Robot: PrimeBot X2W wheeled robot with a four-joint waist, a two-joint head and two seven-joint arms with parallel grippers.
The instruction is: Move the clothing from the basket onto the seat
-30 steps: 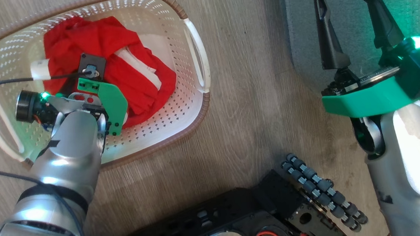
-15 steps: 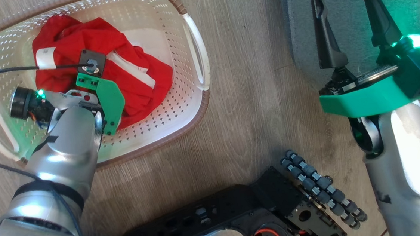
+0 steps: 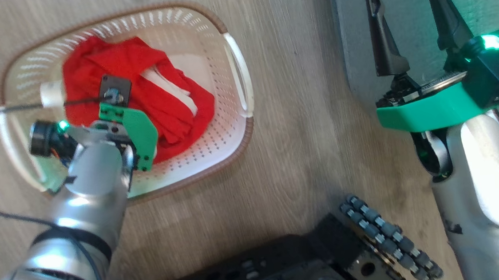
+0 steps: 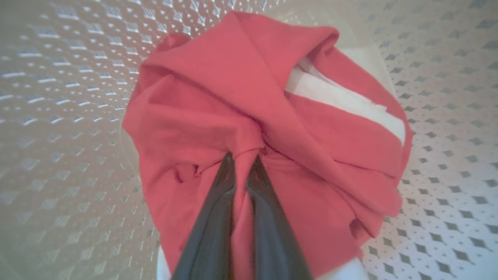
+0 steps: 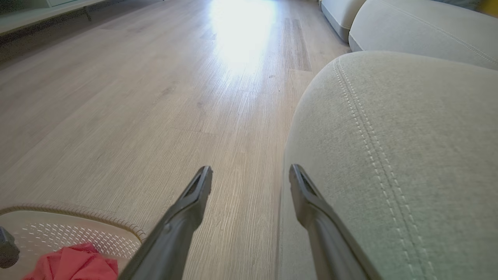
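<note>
My right gripper (image 5: 251,171) stands with fingers spread above the wooden floor (image 5: 155,97), the seat (image 5: 408,155) just beside one fingertip, the basket (image 5: 78,229) with red clothing (image 5: 74,266) at lower left.

Silver forearms (image 3: 97,183), green brackets (image 3: 425,110), right gripper (image 5: 249,168): 2 black fingers (image 5: 183,217)

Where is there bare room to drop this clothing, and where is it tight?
Free: the seat top past its stitched seam, beside the open right claw. The floor strip between basket and seat is also free. Crowded: the basket's middle, where the left claw pinches the clothing.
</note>
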